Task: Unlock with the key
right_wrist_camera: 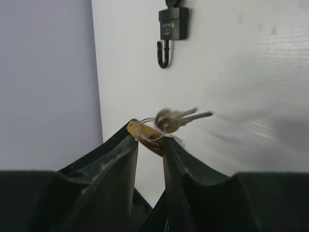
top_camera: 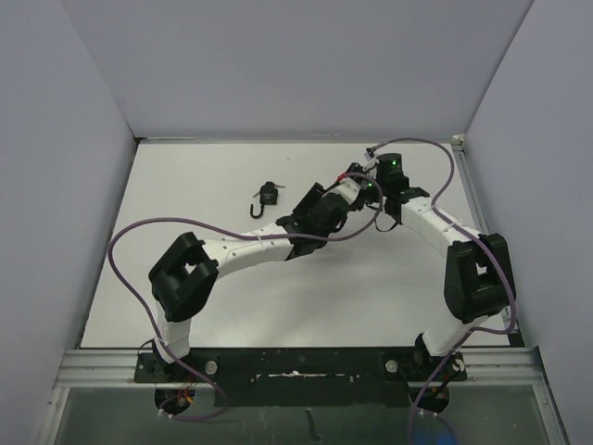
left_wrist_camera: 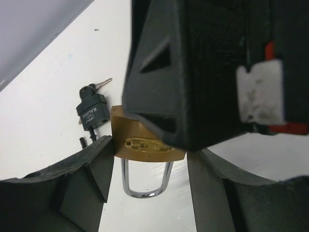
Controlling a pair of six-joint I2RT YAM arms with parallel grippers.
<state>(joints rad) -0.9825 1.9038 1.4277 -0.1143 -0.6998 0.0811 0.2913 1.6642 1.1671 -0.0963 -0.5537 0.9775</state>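
Note:
A brass padlock [left_wrist_camera: 145, 142] with a silver shackle [left_wrist_camera: 145, 186] sits between the fingers of my left gripper [left_wrist_camera: 150, 153], which is shut on its body. The shackle points toward the camera and looks closed. My right gripper [right_wrist_camera: 149, 134] is opening by the brass head of a key [right_wrist_camera: 145, 131]. A ring with spare keys [right_wrist_camera: 178, 118] hangs from it, blurred. In the top view both grippers meet mid-table, left [top_camera: 320, 209] and right [top_camera: 357, 187]. The right gripper's black body [left_wrist_camera: 203, 72] hides the padlock's keyhole end.
A second, black padlock [top_camera: 267, 197] lies on the white table [top_camera: 185, 185] left of the grippers, with a key in it [left_wrist_camera: 91, 111]. It also shows in the right wrist view [right_wrist_camera: 173, 24]. Grey walls enclose the table on three sides.

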